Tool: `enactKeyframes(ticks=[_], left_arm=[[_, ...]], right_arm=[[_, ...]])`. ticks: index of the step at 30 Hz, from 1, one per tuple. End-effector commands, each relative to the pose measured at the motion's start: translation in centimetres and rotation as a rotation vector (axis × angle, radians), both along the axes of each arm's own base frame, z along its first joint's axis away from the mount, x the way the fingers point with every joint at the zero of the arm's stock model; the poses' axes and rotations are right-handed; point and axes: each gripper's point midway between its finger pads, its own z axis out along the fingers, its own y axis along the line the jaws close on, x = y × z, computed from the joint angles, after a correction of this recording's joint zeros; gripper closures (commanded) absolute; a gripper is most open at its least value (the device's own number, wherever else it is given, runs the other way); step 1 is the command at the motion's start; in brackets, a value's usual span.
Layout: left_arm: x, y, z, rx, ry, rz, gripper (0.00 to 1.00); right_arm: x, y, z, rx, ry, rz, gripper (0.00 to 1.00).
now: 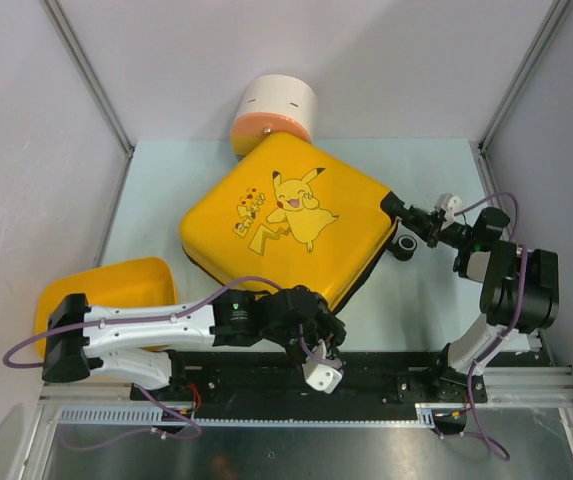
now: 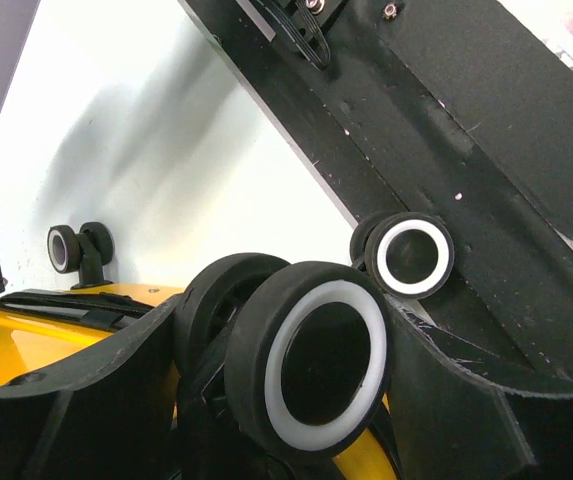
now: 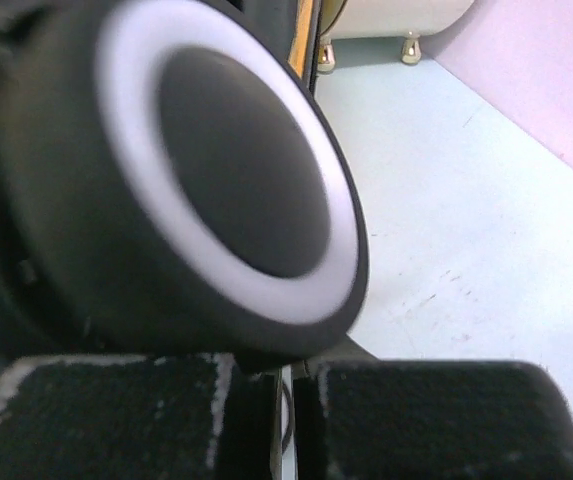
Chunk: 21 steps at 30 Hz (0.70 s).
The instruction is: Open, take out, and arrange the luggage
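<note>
A: Whereabouts of the luggage [image 1: 286, 225]?

B: Middle of the table [image 1: 416, 310], lying flat, print up, turned like a diamond, with corners at 12, 3, 6 and 9 o'clock. Closed, judging by the black zipper [image 1: 216, 265] along the edge facing 4 o'clock. Touches the cream container [image 1: 278, 105] at 12. Sits just beside the yellow tub [image 1: 116, 285] at 8.

A: And the grippers?

B: Left gripper [image 2: 281, 330] at the 6 o'clock corner: spread wide yet snug around a wheel pair [image 2: 311, 360], with a finger [image 2: 76, 400] flush on each side, which reads as a hold on the wheels. Right gripper [image 3: 288, 410] at the 3 o'clock corner: clenched, pads together, right beneath another wheel [image 3: 226, 170]. No sign of anything pinched between them.

A: Handling?

B: Probably stiff and bulky. Glossy shell, so likely slick and far too broad to pinch. Better slid or pivoted on the table than lifted. Should not mind a firm push.

A: Where to take hold, then?

B: Wheels for turning or bracing — small, hard and grippable. Zipper pull for opening — not made out in any view, so needs finding first. After that, the lid edge at the seam, raised slowly with the opposite corner pinned down.
</note>
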Motion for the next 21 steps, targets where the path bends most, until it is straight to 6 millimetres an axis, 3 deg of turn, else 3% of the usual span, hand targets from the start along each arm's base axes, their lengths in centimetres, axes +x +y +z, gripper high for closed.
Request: enactKeyframes(ticks=[1, 4, 8, 14, 20, 21], left_arm=[[-7.6, 6.8, -4.8, 0.298, 0.273, -0.179, 1.0], [-7.4, 6.9, -4.8, 0.293, 0.258, -0.187, 1.0], [-7.8, 7.0, -4.2, 0.281, 0.265, -0.206, 1.0], [-9.6, 7.6, -3.6, 0.273, 0.279, -0.268, 1.0], [-9.7, 8.0, -4.2, 0.286, 0.259, -0.288, 1.0], [-9.7, 7.9, -4.2, 0.281, 0.253, -0.296, 1.0]], right_arm=[[6.9, -3.2, 3.7, -0.059, -0.174, -0.189, 1.0], [7.8, -3.9, 4.2, -0.033, -0.165, -0.196, 1.0], [6.9, -3.9, 4.5, -0.041, -0.155, -0.154, 1.0], [6.6, -0.8, 4.4, -0.06, -0.188, -0.049, 1.0], [9.1, 1.7, 4.6, -0.036, -0.212, -0.003, 1.0], [9.5, 1.9, 3.8, -0.018, -0.184, -0.005, 1.0]])
